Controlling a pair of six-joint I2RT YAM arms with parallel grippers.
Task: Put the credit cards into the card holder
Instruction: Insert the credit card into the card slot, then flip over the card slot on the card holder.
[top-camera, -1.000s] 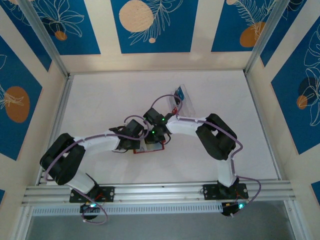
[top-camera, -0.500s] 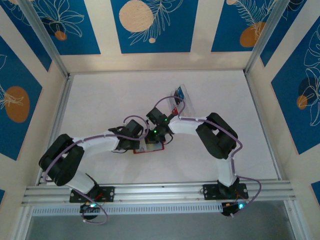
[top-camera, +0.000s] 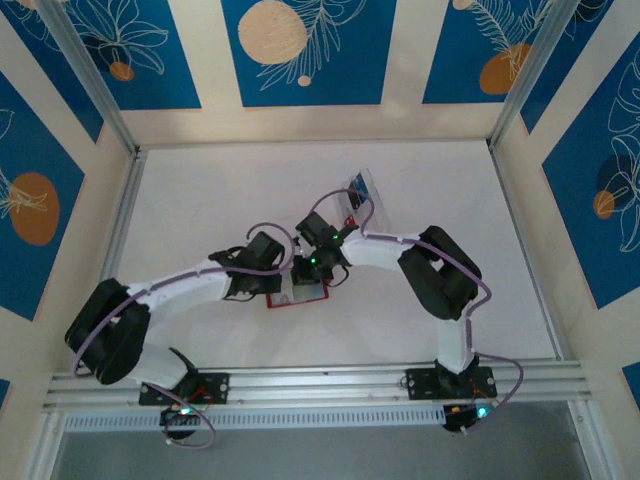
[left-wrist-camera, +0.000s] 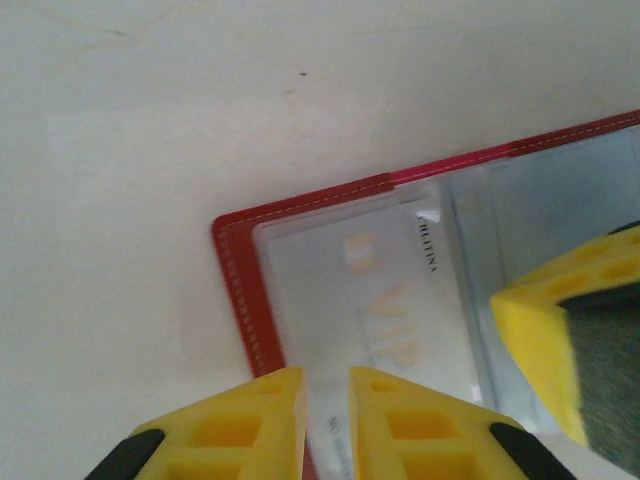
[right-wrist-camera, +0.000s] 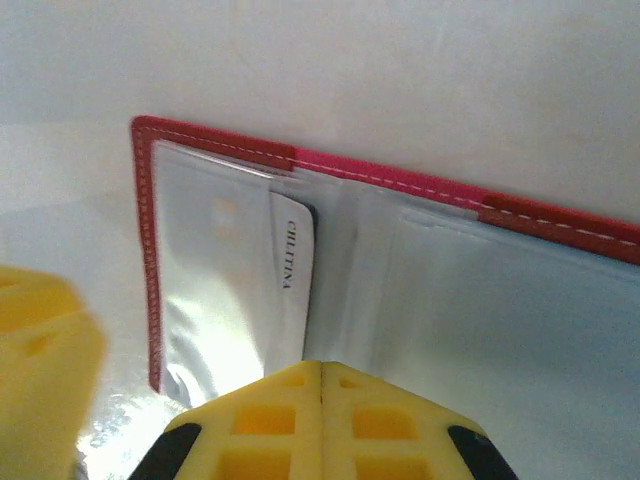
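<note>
As the card holder (right-wrist-camera: 420, 290) lies beneath, right jaws meet, left jaws gape slightly

Crowded over holder (top-camera: 312, 296): left gripper (left-wrist-camera: 326, 410) and right gripper (right-wrist-camera: 322, 400) side by side, barely any gap between. Tray (top-camera: 358, 192) just beyond them, in the way on far side. Bare table (top-camera: 200, 200) wide open left, right and near
</note>
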